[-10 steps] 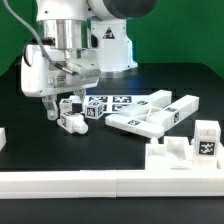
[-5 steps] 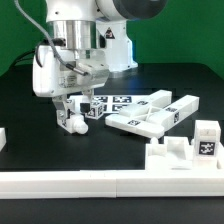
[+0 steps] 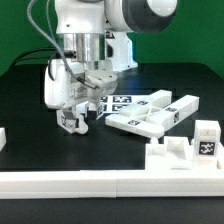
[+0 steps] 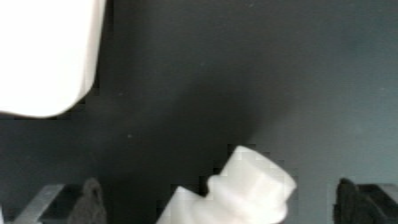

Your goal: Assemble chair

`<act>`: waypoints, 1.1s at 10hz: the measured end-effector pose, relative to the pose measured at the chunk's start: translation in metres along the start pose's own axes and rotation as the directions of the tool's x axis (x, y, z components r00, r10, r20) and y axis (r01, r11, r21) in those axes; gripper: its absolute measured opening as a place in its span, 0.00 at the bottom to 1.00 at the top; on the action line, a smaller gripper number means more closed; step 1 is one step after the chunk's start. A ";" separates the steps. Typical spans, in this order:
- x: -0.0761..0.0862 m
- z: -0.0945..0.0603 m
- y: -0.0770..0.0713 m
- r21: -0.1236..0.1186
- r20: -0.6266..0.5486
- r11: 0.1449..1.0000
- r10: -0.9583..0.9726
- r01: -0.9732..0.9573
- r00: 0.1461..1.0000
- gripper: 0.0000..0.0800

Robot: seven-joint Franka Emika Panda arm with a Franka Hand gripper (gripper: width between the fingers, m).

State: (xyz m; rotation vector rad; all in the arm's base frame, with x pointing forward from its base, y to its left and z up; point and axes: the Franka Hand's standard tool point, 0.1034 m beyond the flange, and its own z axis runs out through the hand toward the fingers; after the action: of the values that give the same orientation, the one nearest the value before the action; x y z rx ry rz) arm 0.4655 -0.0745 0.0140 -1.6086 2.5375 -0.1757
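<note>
Widely spread, gripper (image 3: pixel 72 120) straddles 1 chair part (image 4: pixel 240 182).

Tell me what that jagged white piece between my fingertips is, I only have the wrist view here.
Observer: It is a small tagged chair part, lying on the black table right under the open gripper.
Operator: Is anything close to it that I could hit?
Observer: The marker board lies flat just beyond it, toward the exterior view's right.
Operator: Where are the other chair pieces?
Observer: A cluster of white slabs lies farther to the exterior view's right, apart from the gripper.
</note>
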 end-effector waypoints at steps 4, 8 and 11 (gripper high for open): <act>0.018 -0.002 -0.006 0.007 -0.015 1.000 0.010 -0.010 1.000 0.81; 0.018 -0.002 -0.006 0.006 -0.016 1.000 0.010 -0.010 1.000 0.81; 0.019 -0.002 -0.006 0.010 -0.016 1.000 0.018 -0.017 1.000 0.81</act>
State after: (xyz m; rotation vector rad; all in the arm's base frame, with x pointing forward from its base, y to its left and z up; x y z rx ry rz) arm 0.4630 -0.0939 0.0166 -1.5873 2.5575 -0.1996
